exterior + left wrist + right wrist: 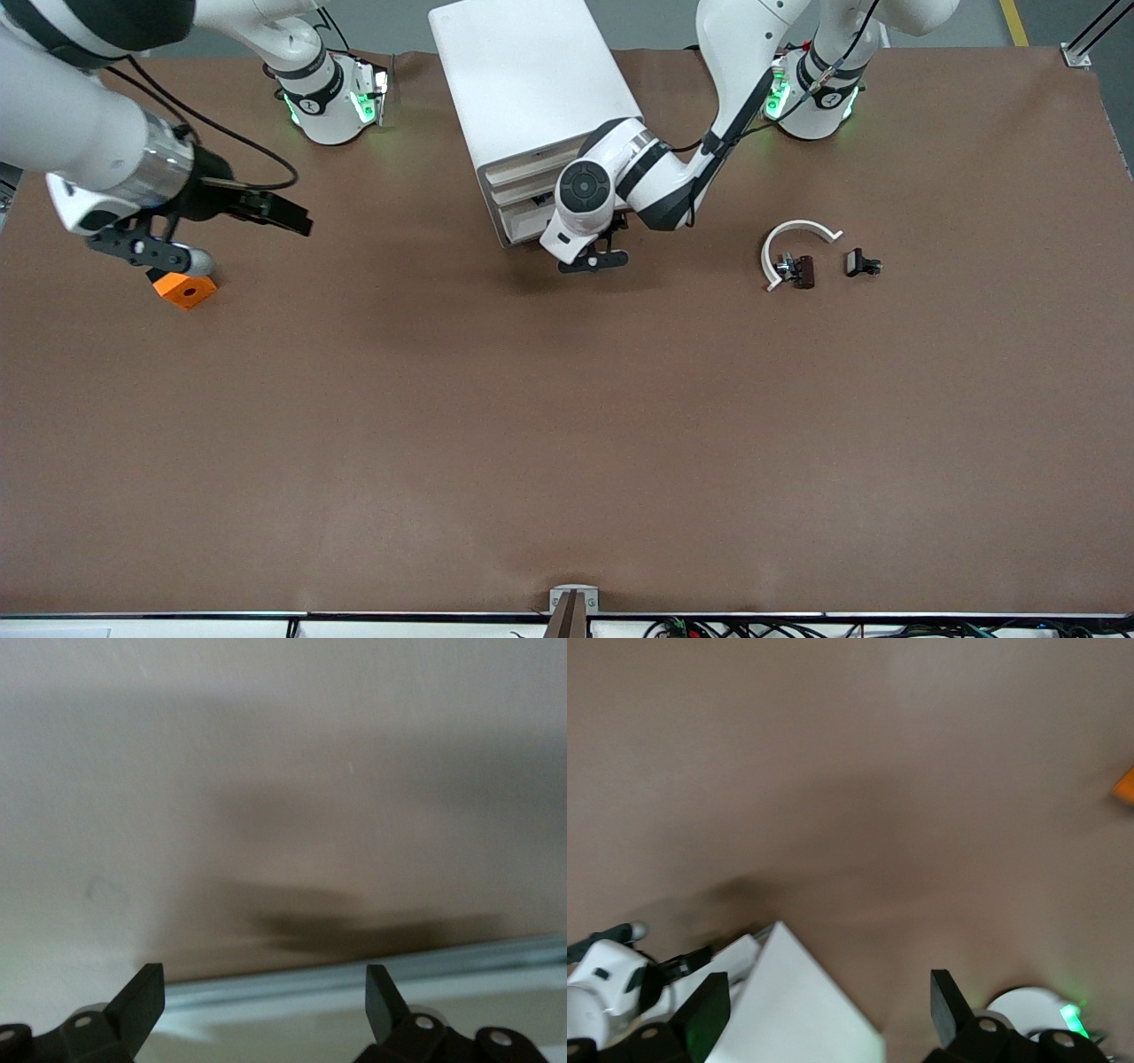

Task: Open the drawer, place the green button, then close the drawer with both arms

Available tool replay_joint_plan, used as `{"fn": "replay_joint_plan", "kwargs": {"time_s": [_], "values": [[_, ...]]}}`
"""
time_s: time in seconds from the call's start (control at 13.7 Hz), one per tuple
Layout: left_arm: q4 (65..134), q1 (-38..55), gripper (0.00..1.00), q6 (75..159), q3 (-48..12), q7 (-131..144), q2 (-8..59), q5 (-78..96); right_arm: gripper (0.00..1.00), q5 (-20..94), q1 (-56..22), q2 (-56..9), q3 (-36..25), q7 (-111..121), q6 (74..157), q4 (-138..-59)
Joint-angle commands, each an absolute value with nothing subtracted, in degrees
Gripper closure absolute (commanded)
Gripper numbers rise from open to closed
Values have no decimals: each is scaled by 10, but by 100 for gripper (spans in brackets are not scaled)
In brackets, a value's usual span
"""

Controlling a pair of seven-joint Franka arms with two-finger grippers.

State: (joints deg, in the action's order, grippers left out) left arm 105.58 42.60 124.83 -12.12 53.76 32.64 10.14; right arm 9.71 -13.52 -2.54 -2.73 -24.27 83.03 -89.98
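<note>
In the front view, the black two-finger left gripper [595,257] is held at the white boxy cabinet's [532,97] cream-fronted drawers [523,199]. The black right gripper [266,213] is raised over the brown table [567,425], beside an orange-and-black cube [184,289]. The button cannot be made out for certain among the small dark pieces [802,270] by the white curved clip [793,248]. In each wrist view, the fingers [142,997] [704,1010] are seen spread wide, with nothing held.

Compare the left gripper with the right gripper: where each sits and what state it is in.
The left gripper is low at the front of the white drawer cabinet, its wrist view filled mostly by the brown table top; the right gripper hangs above the table at the right arm's end, above the orange cube. The left arm reaches out to the cabinet; the right is raised and bent. Both grippers are open and hold nothing.
</note>
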Motion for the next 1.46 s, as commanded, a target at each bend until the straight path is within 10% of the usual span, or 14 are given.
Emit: {"fn": "replay_joint_plan", "kwargs": {"time_s": [0.0, 0.51, 1.39], "values": [[1060, 425, 0, 1238, -141, 552, 323, 100, 0, 63, -99, 9, -16, -147, 837, -930], [1053, 408, 0, 1238, -150, 577, 323, 99, 0, 34, -23, 27, -15, -37, 852, -947], [968, 95, 0, 1202, -144, 560, 248, -60, 0, -4, 15, 35, -15, -3, 825, -884]]}}
